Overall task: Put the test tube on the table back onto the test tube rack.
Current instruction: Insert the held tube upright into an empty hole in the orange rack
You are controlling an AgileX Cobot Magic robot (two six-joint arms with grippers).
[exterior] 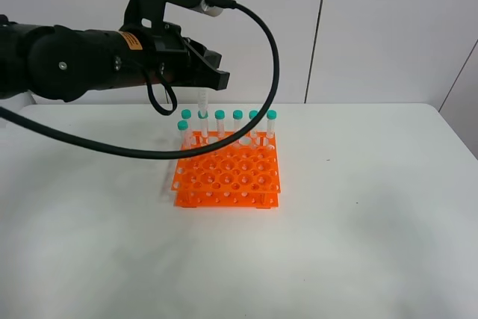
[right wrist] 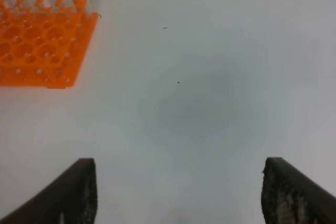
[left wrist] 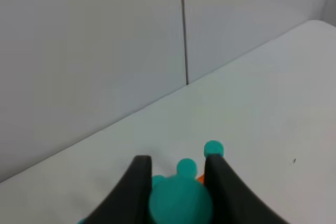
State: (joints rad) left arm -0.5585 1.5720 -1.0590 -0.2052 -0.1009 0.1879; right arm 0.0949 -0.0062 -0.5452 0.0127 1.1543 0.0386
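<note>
Hanging upright from the left gripper [exterior: 208, 78], the test tube [exterior: 202, 100] shows as a slim clear tube above the back edge of the test tube rack [exterior: 228, 177], its tapered tip pointing down and lifted off the table [exterior: 358, 199]. The left wrist view shows the black fingers [left wrist: 137, 182] pinched on either side of its teal-green cap [left wrist: 181, 200], so this hand is closed on the tube. From the high camera the tube's tip appears just over the back row, though which hole lies under it cannot be told. The rack is bright orange with a grid of round holes and stands on the white table near its middle. Other green-capped tubes [exterior: 237, 121] stand upright along its back row and one corner. A black cable [exterior: 261, 110] loops from the left arm's camera down past the rack. The right gripper [right wrist: 179, 182] hovers over bare table away from the rack, its two dark fingers [right wrist: 79, 192] spread wide with nothing between them. Behind the table is a pale grey panelled wall [exterior: 388, 28]
</note>
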